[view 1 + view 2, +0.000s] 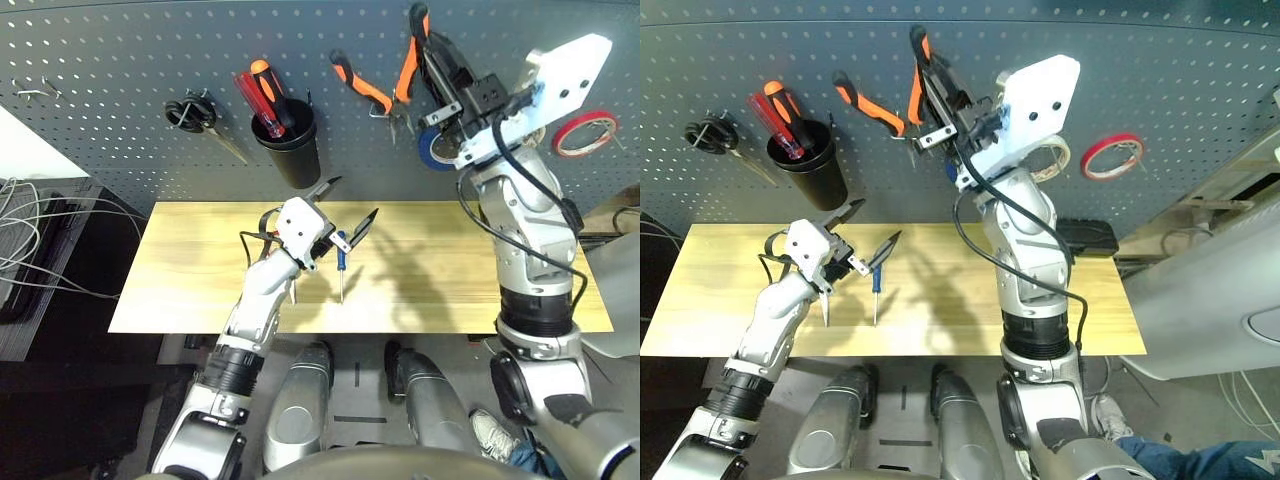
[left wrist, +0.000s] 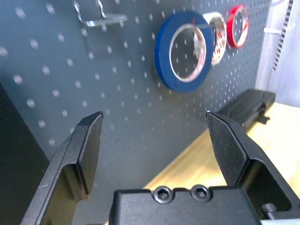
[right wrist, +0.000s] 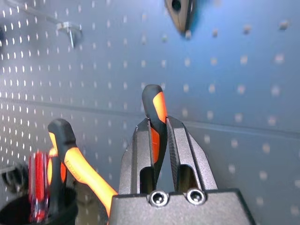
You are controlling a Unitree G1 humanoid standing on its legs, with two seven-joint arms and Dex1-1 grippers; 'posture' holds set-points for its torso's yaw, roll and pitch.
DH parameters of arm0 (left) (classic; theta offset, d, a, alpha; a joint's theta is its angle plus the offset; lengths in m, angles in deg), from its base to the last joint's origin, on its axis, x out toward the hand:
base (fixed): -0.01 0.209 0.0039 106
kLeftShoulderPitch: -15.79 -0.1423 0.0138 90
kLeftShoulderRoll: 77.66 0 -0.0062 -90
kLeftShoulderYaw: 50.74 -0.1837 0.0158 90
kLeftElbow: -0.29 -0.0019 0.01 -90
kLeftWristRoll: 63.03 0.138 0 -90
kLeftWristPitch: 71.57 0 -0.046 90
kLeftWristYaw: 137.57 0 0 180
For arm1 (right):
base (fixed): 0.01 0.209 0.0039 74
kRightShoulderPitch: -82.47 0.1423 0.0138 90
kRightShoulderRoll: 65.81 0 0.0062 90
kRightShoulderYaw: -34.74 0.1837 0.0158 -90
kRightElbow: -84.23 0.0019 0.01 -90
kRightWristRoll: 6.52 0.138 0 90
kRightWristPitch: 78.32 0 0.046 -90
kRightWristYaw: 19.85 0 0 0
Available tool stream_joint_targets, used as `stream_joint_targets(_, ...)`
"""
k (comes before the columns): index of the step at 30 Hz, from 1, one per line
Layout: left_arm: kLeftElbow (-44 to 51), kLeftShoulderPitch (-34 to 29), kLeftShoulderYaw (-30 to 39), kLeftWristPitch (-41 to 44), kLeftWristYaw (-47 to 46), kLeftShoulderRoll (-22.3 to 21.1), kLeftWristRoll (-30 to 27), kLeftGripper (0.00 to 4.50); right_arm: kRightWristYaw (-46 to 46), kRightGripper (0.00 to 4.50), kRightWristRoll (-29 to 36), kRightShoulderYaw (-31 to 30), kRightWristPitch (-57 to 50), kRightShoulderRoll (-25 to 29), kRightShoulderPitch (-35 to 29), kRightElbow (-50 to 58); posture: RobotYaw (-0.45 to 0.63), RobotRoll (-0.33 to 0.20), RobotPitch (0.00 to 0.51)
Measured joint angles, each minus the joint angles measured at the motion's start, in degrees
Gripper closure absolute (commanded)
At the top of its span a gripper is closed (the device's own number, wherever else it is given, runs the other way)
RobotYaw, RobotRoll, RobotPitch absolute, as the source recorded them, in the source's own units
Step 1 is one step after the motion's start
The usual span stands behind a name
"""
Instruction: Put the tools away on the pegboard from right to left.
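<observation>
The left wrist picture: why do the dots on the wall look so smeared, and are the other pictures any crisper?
In the left wrist view the pegboard holes close by are soft blurs, while the blue tape roll is sharper. In the right wrist view the orange-and-black pliers look crisp, the holes behind hazy. In the left eye view, arm shadows fall on the wooden table.

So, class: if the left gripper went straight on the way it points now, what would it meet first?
Most likely the pegboard, about level with the blue tape roll hanging there. The left gripper has open, empty fingers, and the roll sits slightly off its centre line; depth is hard to judge.
</observation>
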Motion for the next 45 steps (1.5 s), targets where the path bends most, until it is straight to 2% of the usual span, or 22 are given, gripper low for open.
stream_joint_targets(10,3.5,0.4,0.3,2.0,-0.5,0.1,-1.4,0.00,-1.6,4.29,-0.9,0.6,8.7,-1.4,7.2,-9.3,0.17,0.000,0.243)
stream_joint_targets(23,6.0,0.3,0.2,4.3,-0.5,0.2,-2.5,0.00,-2.0,4.45,-6.4,-0.5,28.3,-3.7,10.5,-26.1,0.19,0.000,0.263)
stream_joint_targets(35,6.8,-0.1,0.0,4.6,-0.8,0.1,-2.3,0.00,-0.8,4.50,-10.5,-2.2,44.5,-3.3,13.3,-38.7,0.21,0.000,0.271)
stream_joint_targets(42,7.0,-0.6,0.0,4.7,-1.0,-0.1,-1.6,0.00,0.0,4.50,-10.3,-2.0,44.6,-1.4,14.1,-36.4,0.19,0.000,0.268)
stream_joint_targets(45,7.0,-0.8,-0.1,4.6,-1.0,0.0,-1.4,0.00,0.4,4.50,-10.2,-2.4,42.4,-0.8,10.8,-29.9,0.18,0.000,0.263)
